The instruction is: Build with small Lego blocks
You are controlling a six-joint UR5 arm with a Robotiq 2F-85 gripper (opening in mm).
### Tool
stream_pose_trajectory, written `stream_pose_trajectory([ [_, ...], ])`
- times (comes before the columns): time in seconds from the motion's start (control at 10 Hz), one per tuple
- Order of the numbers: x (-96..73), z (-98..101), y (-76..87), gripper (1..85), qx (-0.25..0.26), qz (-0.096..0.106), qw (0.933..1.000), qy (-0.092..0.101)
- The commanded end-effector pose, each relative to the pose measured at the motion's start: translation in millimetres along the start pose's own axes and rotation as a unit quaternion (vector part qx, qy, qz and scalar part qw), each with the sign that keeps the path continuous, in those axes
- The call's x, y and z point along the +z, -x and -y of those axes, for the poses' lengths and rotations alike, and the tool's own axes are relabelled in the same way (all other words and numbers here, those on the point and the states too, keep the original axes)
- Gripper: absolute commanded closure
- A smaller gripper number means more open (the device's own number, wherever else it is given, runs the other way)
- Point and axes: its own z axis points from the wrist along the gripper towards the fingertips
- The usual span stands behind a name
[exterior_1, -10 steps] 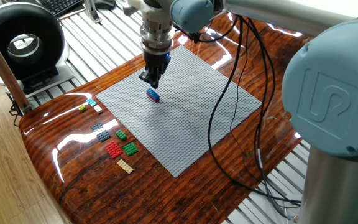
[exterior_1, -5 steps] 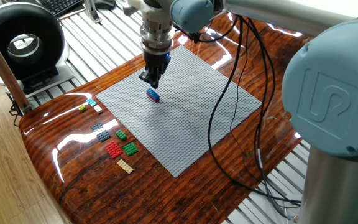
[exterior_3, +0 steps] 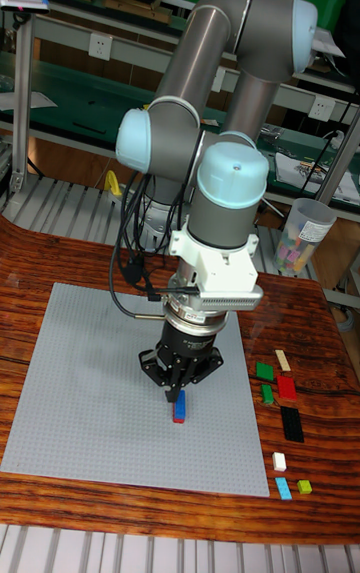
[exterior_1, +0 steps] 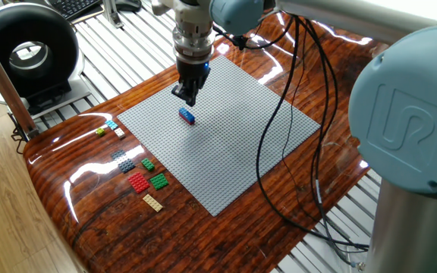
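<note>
Tool (exterior_1: pixel 188 99) empty, fingers together, above one blue-and-red brick stack (exterior_1: pixel 187 115); eight loose bricks (exterior_1: pixel 138 182) aside.

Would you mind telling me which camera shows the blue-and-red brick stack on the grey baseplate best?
The fixed view: the blue-and-red stack sits unobstructed on the baseplate, just below the claw. In the tall fixed view the stack is visible too, but the claw hangs right over its top end.

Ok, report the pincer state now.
Pincer: empty, above the blue-and-red brick stack on the baseplate; shut.
</note>
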Motion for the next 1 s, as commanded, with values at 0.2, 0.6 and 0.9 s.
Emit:
stream_pose_trajectory([
  [0.2,6.9,-12.8,6.2,84.3,0.010,0.005,0.9999,0.002],
  [0.6,3.6,-5.9,1.7,84.3,-0.001,-0.002,1.0000,-0.003],
  [0.9,4.3,-6.5,1.8,84.3,0.003,-0.002,1.0000,-0.004],
])
